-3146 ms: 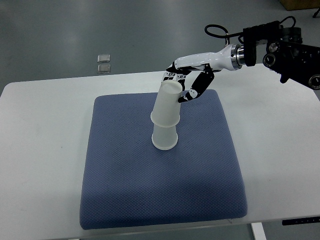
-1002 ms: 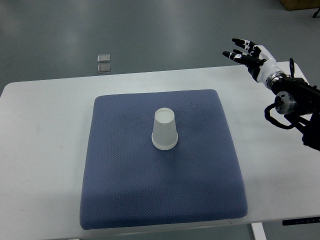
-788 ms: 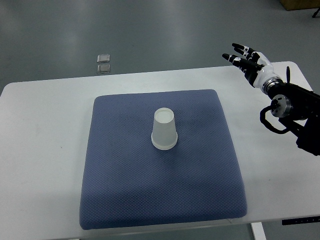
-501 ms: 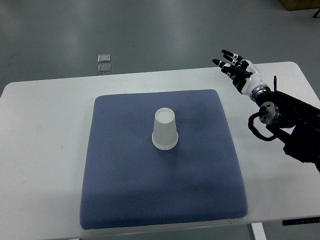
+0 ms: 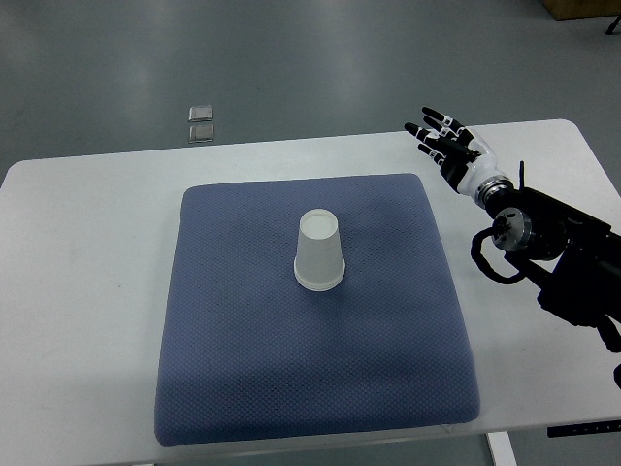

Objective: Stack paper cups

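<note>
A: Item one, the paper cups [image 5: 319, 252]. How are they placed, and why?

B: They are set mouth-down near the middle of the blue mat [image 5: 243, 388], nested one over the other so that a single upright stack is formed. The wide rim is seated flat on the mat, which is judged to keep the stack steady. From above only one outline is seen; the count inside the stack cannot be read with certainty, though two is the likely figure.

A: Item two, the robot hand?

B: One right robot hand [image 5: 444, 144] is recorded, held above the far right part of the bench [image 5: 87, 291], well apart from the cups. Its fingers [image 5: 427, 126] are spread and nothing is grasped. This is judged to be a released posture, with the stacking seemingly done. No left hand is seen.

A: Remaining stock?

B: One mat is counted, laid on one white bench, presumably as a soft, non-slip base. Two small square plates [image 5: 202, 123] are noted on the floor beyond the bench.
</note>
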Robot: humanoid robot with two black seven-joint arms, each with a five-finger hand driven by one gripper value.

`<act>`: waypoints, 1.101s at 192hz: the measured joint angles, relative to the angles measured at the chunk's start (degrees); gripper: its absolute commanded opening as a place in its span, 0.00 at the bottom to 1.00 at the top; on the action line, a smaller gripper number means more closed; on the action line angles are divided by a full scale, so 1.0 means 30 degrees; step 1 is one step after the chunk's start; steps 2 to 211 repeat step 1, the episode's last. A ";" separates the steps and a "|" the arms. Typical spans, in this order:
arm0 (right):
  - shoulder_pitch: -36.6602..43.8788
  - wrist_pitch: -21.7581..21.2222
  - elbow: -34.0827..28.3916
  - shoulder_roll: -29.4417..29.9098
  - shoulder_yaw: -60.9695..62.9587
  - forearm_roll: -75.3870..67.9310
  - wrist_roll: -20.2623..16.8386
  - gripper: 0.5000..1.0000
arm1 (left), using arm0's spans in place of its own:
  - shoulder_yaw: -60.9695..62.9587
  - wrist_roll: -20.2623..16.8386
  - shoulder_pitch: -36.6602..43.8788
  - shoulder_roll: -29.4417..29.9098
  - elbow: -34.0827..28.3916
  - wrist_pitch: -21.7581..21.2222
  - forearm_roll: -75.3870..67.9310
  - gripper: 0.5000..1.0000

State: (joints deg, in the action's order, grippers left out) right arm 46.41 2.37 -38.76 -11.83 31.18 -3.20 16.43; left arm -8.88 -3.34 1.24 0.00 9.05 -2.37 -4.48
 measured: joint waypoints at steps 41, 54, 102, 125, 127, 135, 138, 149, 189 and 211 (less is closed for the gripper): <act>0.0000 0.0001 0.0000 0.0000 0.0000 0.0009 0.0000 0.85 | 0.0000 0.0000 0.0000 0.0000 0.0000 0.0000 0.0000 1.00; 0.0000 0.0001 0.0000 0.0000 0.0000 0.0009 0.0000 0.85 | 0.0000 0.0000 0.0000 0.0000 0.0000 0.0000 0.0000 1.00; 0.0000 0.0001 0.0000 0.0000 0.0000 0.0009 0.0000 0.85 | 0.0000 0.0000 0.0000 0.0000 0.0000 0.0000 0.0000 1.00; 0.0000 0.0001 0.0000 0.0000 0.0000 0.0009 0.0000 0.85 | 0.0000 0.0000 0.0000 0.0000 0.0000 0.0000 0.0000 1.00; 0.0000 0.0001 0.0000 0.0000 0.0000 0.0009 0.0000 0.85 | 0.0000 0.0000 0.0000 0.0000 0.0000 0.0000 0.0000 1.00; 0.0000 0.0001 0.0000 0.0000 0.0000 0.0009 0.0000 0.85 | 0.0000 0.0000 0.0000 0.0000 0.0000 0.0000 0.0000 1.00; 0.0000 0.0001 0.0000 0.0000 0.0000 0.0009 0.0000 0.85 | 0.0000 0.0000 0.0000 0.0000 0.0000 0.0000 0.0000 1.00; 0.0000 0.0001 0.0000 0.0000 0.0000 0.0009 0.0000 0.85 | 0.0000 0.0000 0.0000 0.0000 0.0000 0.0000 0.0000 1.00; 0.0000 0.0001 0.0000 0.0000 0.0000 0.0009 0.0000 0.85 | 0.0000 0.0000 0.0000 0.0000 0.0000 0.0000 0.0000 1.00; 0.0000 0.0001 0.0000 0.0000 0.0000 0.0009 0.0000 0.85 | 0.0000 0.0000 0.0000 0.0000 0.0000 0.0000 0.0000 1.00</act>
